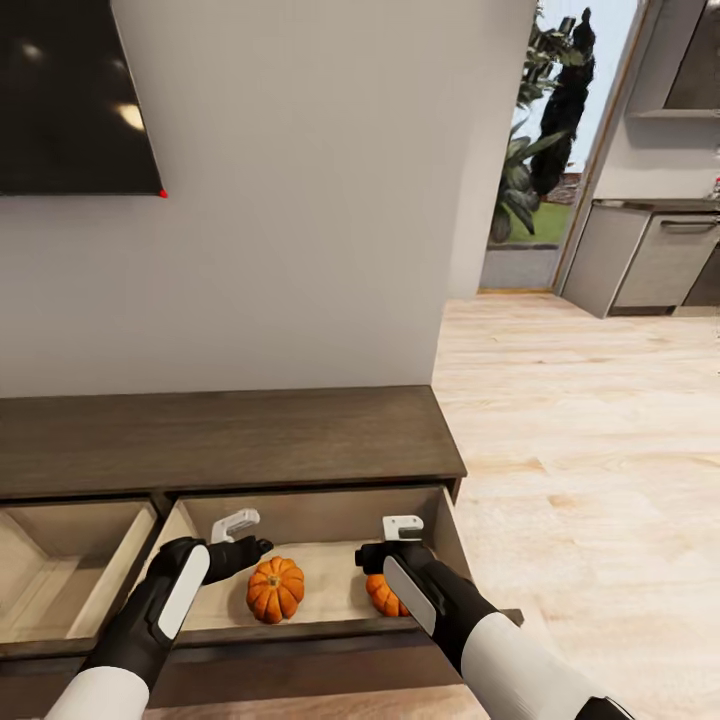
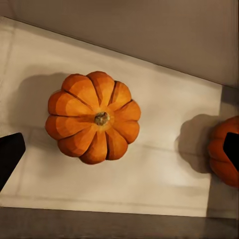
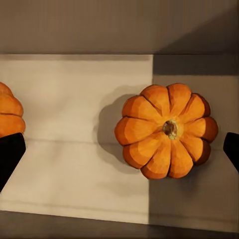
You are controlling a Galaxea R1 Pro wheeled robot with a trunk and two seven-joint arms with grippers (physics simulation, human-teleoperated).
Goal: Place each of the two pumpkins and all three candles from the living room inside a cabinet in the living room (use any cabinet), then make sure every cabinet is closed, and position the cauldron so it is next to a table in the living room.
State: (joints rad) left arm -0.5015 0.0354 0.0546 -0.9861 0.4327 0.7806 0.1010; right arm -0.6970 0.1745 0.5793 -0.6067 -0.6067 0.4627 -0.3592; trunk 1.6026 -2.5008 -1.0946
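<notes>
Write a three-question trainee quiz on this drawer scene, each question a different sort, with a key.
1. True or false: both pumpkins lie inside the open drawer of the cabinet.
2. Multiple choice: the left gripper is A) clamped on a pumpkin, B) open above the drawer, C) resting on the cabinet top.
3. Fill in: the pumpkin partly hidden by the right gripper in the head view is the ____ one.

Key:
1. True: left pumpkin and right pumpkin rest on the drawer floor.
2. B.
3. Right.

I'm looking at a home living room: wall-mounted dark screen (image 1: 70, 95), low wood cabinet (image 1: 220, 440), plank floor (image 1: 590, 430), kitchen units (image 1: 660, 255) beyond, garden plants (image 1: 545, 110) outside.
</notes>
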